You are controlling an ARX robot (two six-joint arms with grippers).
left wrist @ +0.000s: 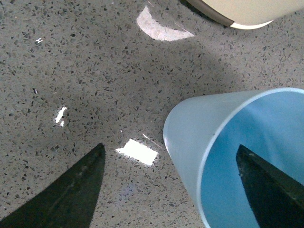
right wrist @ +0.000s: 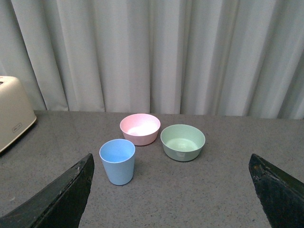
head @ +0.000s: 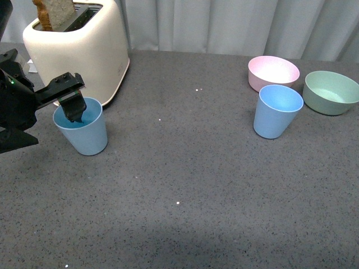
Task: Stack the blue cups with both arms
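The speckled dark grey table [head: 185, 202] fills the lower part of the front view. At the middle left of that frame the left gripper [head: 70, 106] hangs over one blue cup [head: 84, 134], which stands upright just in front of the toaster's lower corner. The left wrist view shows the jaws parted, one finger [left wrist: 71, 190] outside the cup's wall [left wrist: 190, 137] above the table and the other finger [left wrist: 266, 190] down inside its mouth, so the rim lies between them; the view cannot settle whether either finger touches the plastic. The second blue cup [head: 276, 112] stands upright at the right of the front frame, well apart from the first. In the right wrist view the right gripper [right wrist: 171, 159] is spread wide and holds nothing, its fingers at the lower corners, with that cup [right wrist: 117, 161] ahead of it on the table. Just behind this cup sits a pink bowl [head: 273, 72], and beside that, nearer the right edge, a green bowl [head: 331, 92]. At the upper left stands a cream toaster [head: 84, 50] with a slice of bread [head: 53, 12] poking out of a slot. A pale curtain [head: 224, 22] closes the back.
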